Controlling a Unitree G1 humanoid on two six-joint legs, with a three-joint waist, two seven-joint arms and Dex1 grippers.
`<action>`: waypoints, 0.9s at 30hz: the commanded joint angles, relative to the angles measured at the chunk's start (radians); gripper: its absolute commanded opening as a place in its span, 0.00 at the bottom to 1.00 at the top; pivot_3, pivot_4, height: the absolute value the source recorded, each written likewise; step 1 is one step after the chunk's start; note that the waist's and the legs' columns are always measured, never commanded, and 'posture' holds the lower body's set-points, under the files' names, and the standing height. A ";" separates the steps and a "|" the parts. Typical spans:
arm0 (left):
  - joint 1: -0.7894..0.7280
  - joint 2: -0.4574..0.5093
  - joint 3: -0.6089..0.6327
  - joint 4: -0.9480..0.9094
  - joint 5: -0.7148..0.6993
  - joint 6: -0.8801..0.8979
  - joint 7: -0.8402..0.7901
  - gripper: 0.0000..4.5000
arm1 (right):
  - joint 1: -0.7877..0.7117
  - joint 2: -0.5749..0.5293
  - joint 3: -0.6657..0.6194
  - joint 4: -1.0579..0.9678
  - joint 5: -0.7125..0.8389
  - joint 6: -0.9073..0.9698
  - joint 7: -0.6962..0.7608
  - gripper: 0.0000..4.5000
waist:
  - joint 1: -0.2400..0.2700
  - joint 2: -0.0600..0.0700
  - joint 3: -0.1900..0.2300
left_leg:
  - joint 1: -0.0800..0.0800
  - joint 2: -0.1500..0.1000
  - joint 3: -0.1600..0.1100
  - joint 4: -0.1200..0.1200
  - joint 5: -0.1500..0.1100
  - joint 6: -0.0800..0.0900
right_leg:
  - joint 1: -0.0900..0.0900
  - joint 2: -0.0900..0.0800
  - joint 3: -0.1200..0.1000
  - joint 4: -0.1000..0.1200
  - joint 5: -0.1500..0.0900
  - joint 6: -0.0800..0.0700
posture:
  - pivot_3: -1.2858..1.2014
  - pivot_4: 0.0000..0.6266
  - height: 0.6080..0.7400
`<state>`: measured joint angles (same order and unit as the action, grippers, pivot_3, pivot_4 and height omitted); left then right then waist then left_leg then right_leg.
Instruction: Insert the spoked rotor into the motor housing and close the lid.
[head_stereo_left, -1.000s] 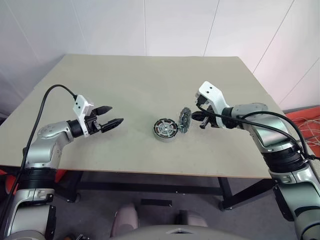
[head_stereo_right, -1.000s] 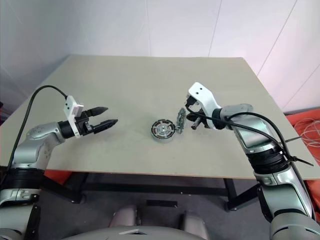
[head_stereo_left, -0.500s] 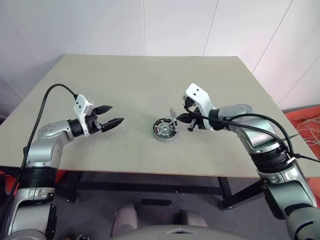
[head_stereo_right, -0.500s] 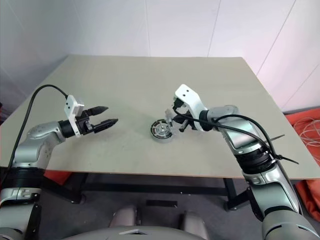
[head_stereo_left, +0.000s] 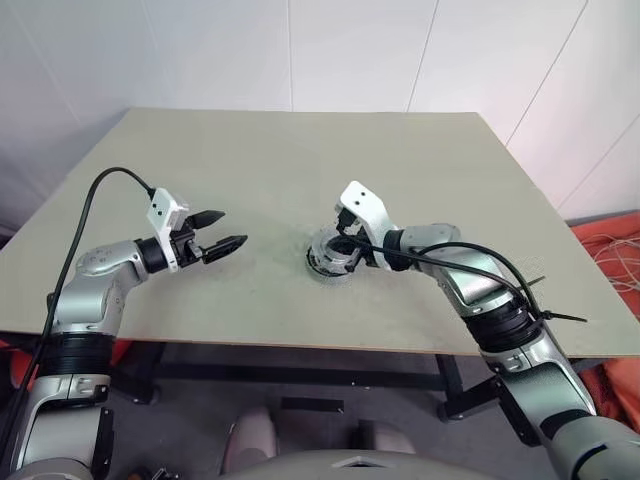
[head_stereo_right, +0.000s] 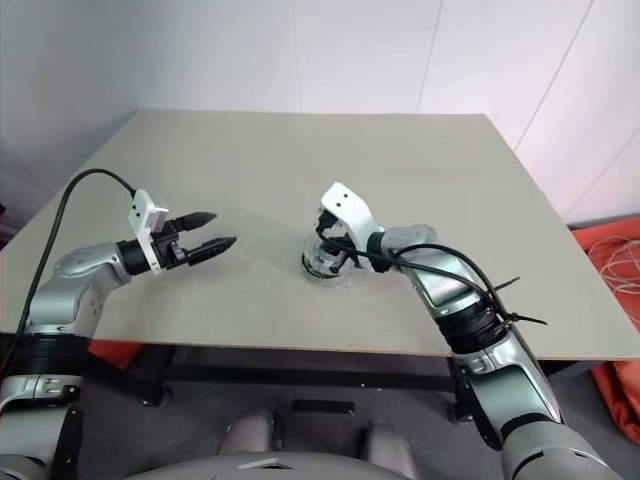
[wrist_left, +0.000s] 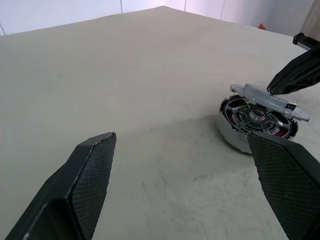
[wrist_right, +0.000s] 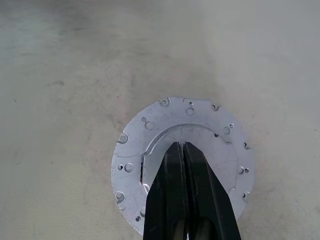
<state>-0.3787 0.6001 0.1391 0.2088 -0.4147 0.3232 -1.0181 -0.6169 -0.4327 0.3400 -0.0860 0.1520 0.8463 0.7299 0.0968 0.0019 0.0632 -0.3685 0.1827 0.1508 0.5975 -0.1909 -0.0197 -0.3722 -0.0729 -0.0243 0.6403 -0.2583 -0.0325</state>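
The motor housing (head_stereo_left: 324, 266) lies near the middle of the table. In it sits the spoked rotor (wrist_left: 256, 118), its silver spokes facing up with copper-brown between them. The lid (wrist_left: 270, 98), a flat silver disc with small holes, hangs slightly tilted just above them. My right gripper (head_stereo_left: 345, 243) is shut on the lid (wrist_right: 145, 135), and its black fingers (wrist_right: 182, 190) are pressed together over the disc's middle. My left gripper (head_stereo_left: 233, 228) hovers open well to the left of the housing, pointing toward it, with nothing between its fingers (wrist_left: 90, 175).
The beige table (head_stereo_left: 200, 150) has bare surface all around the housing, and its front edge runs close below both arms. Orange material and loose cables (head_stereo_left: 612, 238) lie on the floor to the right. White walls stand behind.
My right gripper has carried the lid leftward and slightly down, from beside the housing to right over it. The lid has tipped from standing on edge to nearly flat. The left arm has not moved.
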 joint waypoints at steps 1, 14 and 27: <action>-0.023 0.004 0.007 -0.016 -0.005 -0.017 0.000 1.00 | 0.002 0.008 0.006 0.008 -0.019 -0.031 -0.015 0.01 | 0.000 0.000 0.000 | 0.000 0.000 0.000 0.000 0.000 0.000 | 0.000 0.000 0.000 0.000 0.000 0.000 | 0.52 0.00 1.00; -0.006 0.000 -0.010 -0.029 -0.026 0.014 -0.043 1.00 | 0.024 0.027 0.044 0.132 -0.079 -0.149 -0.021 0.01 | -0.001 0.000 0.000 | 0.002 0.000 0.000 -0.001 0.000 -0.001 | 0.002 0.000 0.000 0.000 0.000 0.000 | 0.52 0.00 1.00; 0.091 -0.024 -0.063 -0.010 0.040 -0.115 -0.084 1.00 | 0.037 0.028 -0.080 0.169 0.022 -0.370 0.120 0.04 | -0.001 0.000 0.000 | -0.001 0.000 0.000 -0.002 0.000 0.000 | -0.001 0.000 0.000 -0.001 0.000 0.000 | 0.52 0.00 1.00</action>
<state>-0.2876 0.5751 0.0813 0.2203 -0.3827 0.2458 -1.0869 -0.5687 -0.3949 0.2906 0.0951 0.1490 0.4892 0.8261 0.0955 0.0016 0.0632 -0.3695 0.1828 0.1509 0.5960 -0.1910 -0.0196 -0.3732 -0.0729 -0.0241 0.6388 -0.2584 -0.0324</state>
